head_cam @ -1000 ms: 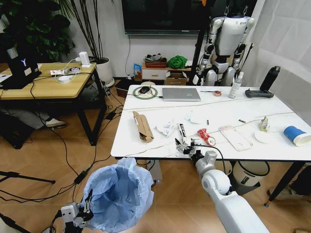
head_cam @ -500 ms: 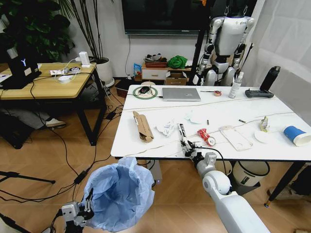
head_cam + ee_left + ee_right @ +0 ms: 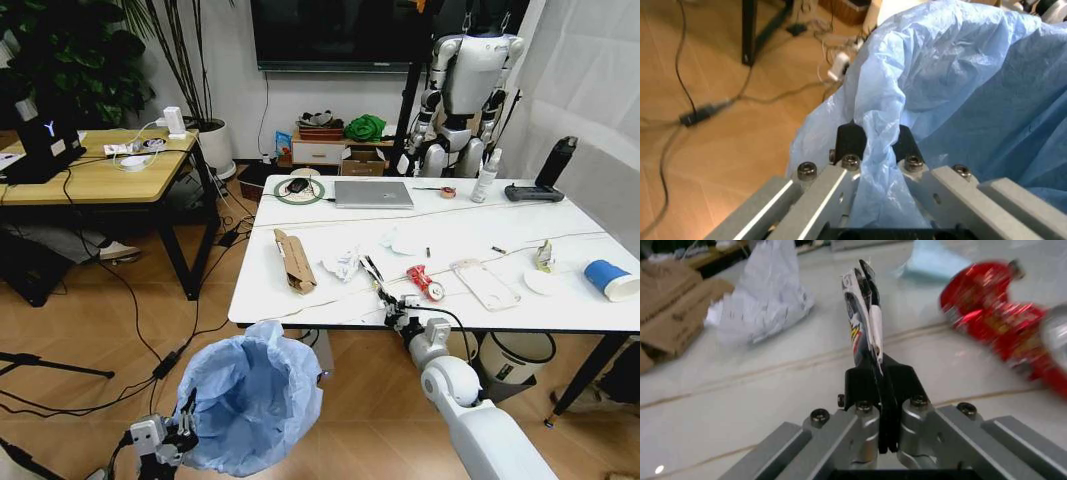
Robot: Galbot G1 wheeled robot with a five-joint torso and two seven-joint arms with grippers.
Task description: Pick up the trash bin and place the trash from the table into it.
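Right tool [image 3: 878, 390] closed tight on one end of a thin flat wrapper [image 3: 864, 320], white with red and yellow print, pinched edge-on between the black pads. Wrapper's long axis running straight out from the pads, away from the robot toward the middle of the counter [image 3: 330, 230], free end lifted just above the marble near the front edge. Just left of it, crumpled white paper [image 3: 763, 295]; to one side, a crushed red can [image 3: 993, 315]; farther left, a flattened cardboard box [image 3: 294, 260], its length running front to back.

Left tool [image 3: 873, 150] clamped on a fold of the light-blue bag at the rim of the trash bin [image 3: 250, 400], held low beside the counter's near left corner, mouth facing up, apparently off the floor though hard to confirm.

Judging progress: bin in hand, first step apparently done; one wrapper gripped but not yet over the bin. Left on the counter: box, paper, can, clear packaging [image 3: 485, 283], blue-and-white cup [image 3: 610, 279]. Most of the clearing remaining.
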